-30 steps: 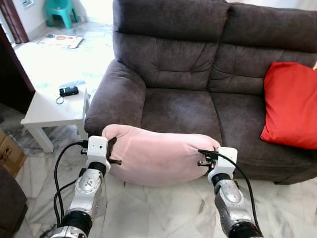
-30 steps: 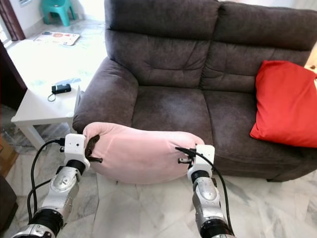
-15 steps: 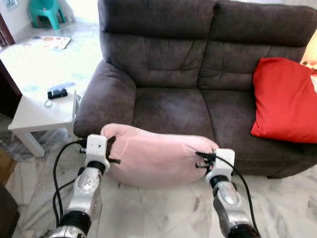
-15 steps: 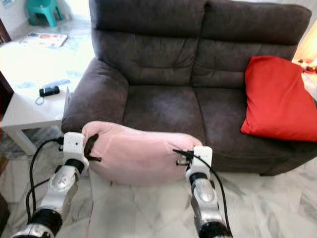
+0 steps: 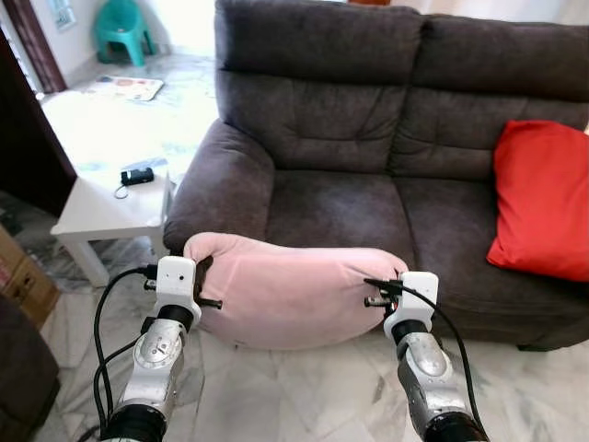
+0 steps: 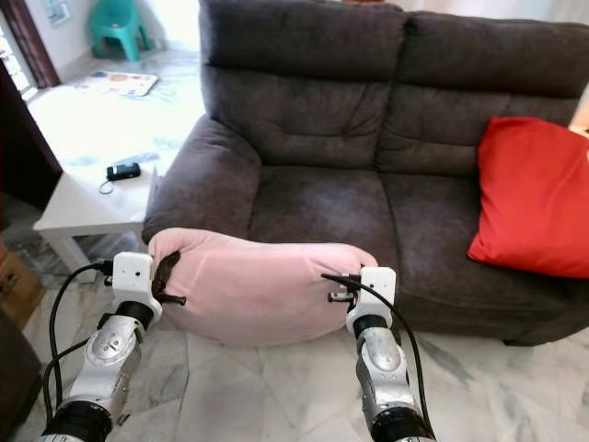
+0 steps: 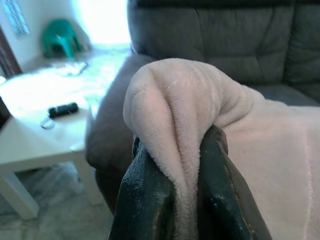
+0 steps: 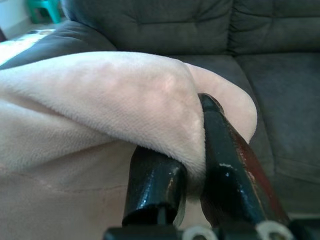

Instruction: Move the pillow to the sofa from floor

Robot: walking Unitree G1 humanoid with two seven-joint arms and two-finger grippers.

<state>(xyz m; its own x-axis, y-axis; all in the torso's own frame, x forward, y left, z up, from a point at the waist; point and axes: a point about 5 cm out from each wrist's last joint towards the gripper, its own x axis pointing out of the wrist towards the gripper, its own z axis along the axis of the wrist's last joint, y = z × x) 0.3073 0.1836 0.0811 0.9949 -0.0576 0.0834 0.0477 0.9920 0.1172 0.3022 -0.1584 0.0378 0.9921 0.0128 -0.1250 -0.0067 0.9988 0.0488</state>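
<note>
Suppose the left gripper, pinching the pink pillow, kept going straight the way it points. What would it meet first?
Probably the sofa: the left gripper, shut on the pillow, points at its armrest and seat front, though depth is hard to judge.

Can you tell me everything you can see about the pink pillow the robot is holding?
The pink pillow is long, plump and soft, with a fuzzy, fleecy-looking cover. It is held up off the floor, stretched sideways in front of the dark sofa, level with the seat's front edge. The left gripper pinches a fold of fabric at one end, and the right gripper pinches the other end. The wrist views show the cloth bunched tightly between the black fingers. Its middle sags slightly.
</note>
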